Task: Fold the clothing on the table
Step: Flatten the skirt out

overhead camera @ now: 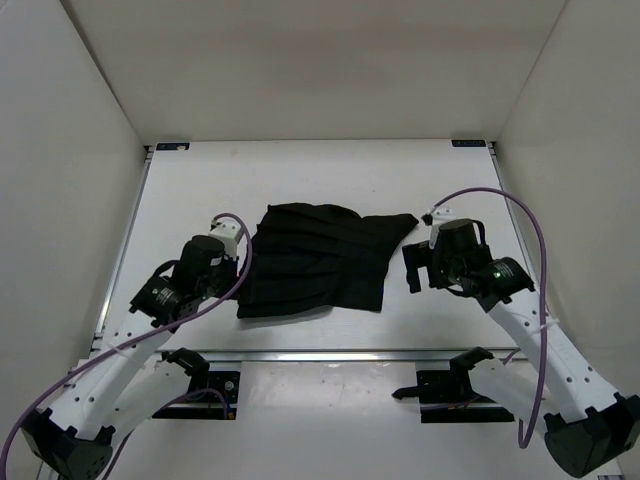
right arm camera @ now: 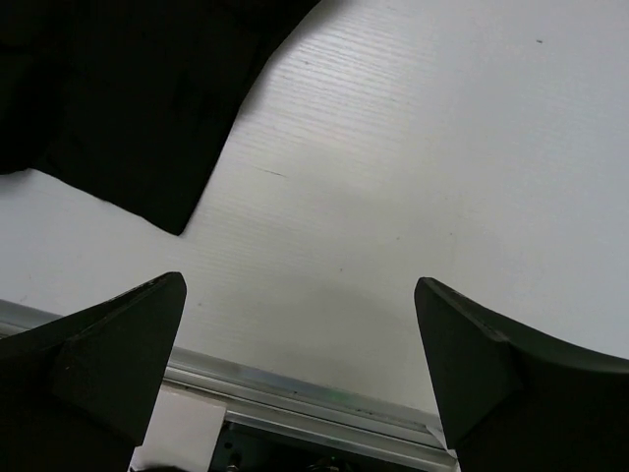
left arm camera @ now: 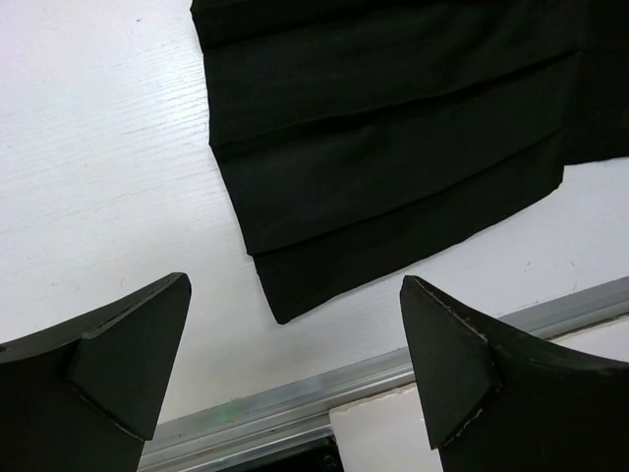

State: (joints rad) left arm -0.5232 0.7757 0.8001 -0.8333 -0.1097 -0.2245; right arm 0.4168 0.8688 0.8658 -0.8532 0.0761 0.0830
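Looks like pre-grasp: left pincer (left arm camera: pixel 295 285) and right pincer (right arm camera: pixel 301 283) spread, empty, flanking the black pleated fabric garment (overhead camera: pixel 320 265); next, pinch its corners.

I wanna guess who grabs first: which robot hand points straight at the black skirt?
The left gripper: the pleated skirt corner lies ahead between its fingers; the right gripper faces mostly bare table.

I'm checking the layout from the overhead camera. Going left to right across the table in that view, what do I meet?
The left end effector, open → the black pleated clothing, lying on the table → the right end effector, open.
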